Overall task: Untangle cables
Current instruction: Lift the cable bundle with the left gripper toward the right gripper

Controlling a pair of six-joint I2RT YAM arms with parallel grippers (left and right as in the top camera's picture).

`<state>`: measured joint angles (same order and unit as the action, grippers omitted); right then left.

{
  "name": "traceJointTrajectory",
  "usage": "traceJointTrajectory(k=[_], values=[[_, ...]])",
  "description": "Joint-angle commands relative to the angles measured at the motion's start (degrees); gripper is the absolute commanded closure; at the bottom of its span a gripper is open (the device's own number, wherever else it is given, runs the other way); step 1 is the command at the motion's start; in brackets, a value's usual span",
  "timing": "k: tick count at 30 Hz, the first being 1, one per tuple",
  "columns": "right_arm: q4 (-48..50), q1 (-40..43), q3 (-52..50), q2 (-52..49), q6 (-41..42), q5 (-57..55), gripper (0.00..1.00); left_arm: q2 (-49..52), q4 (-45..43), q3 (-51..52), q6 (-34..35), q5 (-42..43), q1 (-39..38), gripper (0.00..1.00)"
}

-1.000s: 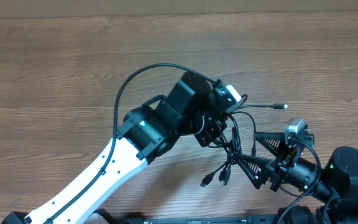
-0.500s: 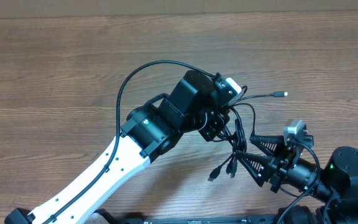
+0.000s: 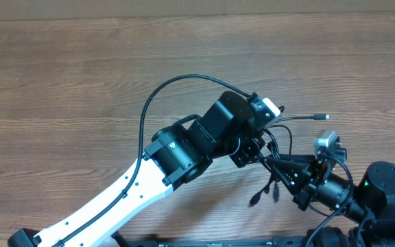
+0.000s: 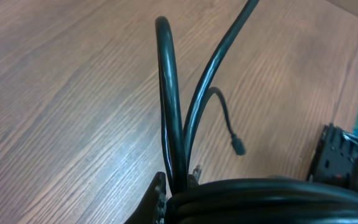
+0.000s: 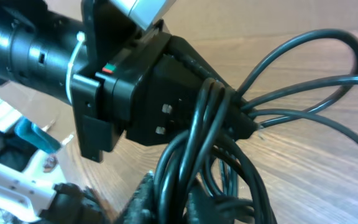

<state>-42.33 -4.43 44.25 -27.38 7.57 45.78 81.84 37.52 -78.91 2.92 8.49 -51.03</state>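
Little of the untangling looked done. The cables (image 3: 284,132) were one dark bunch lifted off the table, hanging between the two grippers near the right side of the overhead view. The left gripper (image 3: 258,145) was clamped on that bunch: in the left wrist view two strands (image 4: 169,93) rose straight out of its narrow pinch, with the rest of the bundle lying across the bottom of the picture. The right wrist view showed several cords (image 5: 191,143) looped together against the left gripper (image 5: 229,109) and running down between the right gripper's (image 5: 169,208) own fingers. I could not tell whether those fingers were pinching or merely standing around the cords.

Only the ends were free. One cord with a silvery plug (image 3: 320,116) stuck out to the side, and two dark plug ends (image 3: 256,200) dangled below the bunch (a third small plug (image 4: 238,148) curled out alone in the left wrist view). By my judgement, every cord had yet to be drawn out of the knot and laid apart.

Around them, the wooden table (image 3: 60,82) lay bare. The white left arm (image 3: 184,147) reached across it from the near edge, and its thick black wire (image 3: 177,86) arched above it, well apart from the bunch. The right arm (image 3: 382,189) sat folded close. The two grippers were crowded together, which left little room to pull strands apart.
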Motion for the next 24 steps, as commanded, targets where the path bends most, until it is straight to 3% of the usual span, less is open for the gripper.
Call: traceJointTrajectory(k=[1,4,9,11,24], values=[[0.1,0.3,1.5,0.2,-0.4,-0.7,0.96,0.2,-0.5,-1.7,4.9,-7.6,-0.3,0.96],[-0.1,0.3,1.5,0.2,-0.4,-2.0,0.96,0.2,-0.8,-1.7,11.8,-14.5,-0.3,0.96],[-3.1,0.3,1.5,0.2,-0.4,-6.0,0.96,0.1,-2.0,-1.7,19.6,-17.9,1.2,0.96],[-4.6,0.3,1.5,0.2,-0.4,-9.2,0.96,-0.8,-3.1,-1.9,23.2,-16.7,3.3,0.96],[-6.0,0.3,1.5,0.2,-0.4,-11.5,0.95,-6.3,-15.0,-1.9,28.3,-4.2,7.9,0.96]])
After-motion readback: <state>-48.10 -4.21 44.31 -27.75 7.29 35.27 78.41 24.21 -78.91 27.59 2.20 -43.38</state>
